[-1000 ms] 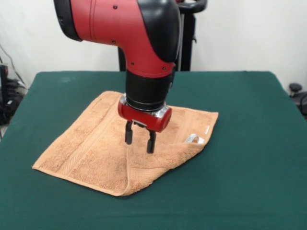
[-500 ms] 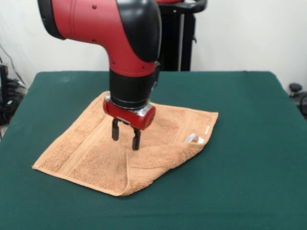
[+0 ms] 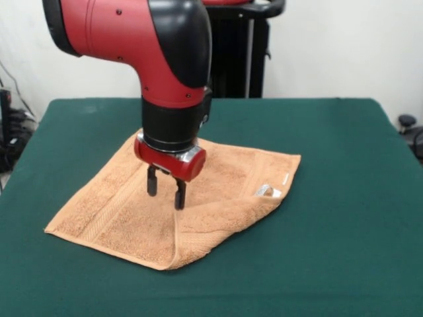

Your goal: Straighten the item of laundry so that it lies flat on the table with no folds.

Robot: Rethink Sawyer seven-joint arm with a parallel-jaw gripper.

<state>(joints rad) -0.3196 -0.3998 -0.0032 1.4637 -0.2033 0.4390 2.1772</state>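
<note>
The item of laundry [image 3: 119, 211], an orange-tan terry towel, lies on the dark green table [image 3: 330, 165]. Its near right part is folded over onto the rest; the flap [image 3: 218, 221] runs from a near corner up to a small white label [image 3: 266, 191]. My gripper [image 3: 165, 193] hangs from the red and black arm just above the towel's middle, beside the flap's upper edge. Its two black fingers [image 3: 152, 185] stand apart with nothing between them, so it is open.
The robot's black pedestal [image 3: 241, 59] rises behind the table's far edge. Dark equipment [image 3: 410, 129] shows past the right table edge, and cables hang at the far left. Green cloth surrounds the towel on all sides.
The arm and gripper have slid left across the towel over the two earlier frames, staying at about the same height. The towel has kept its shape.
</note>
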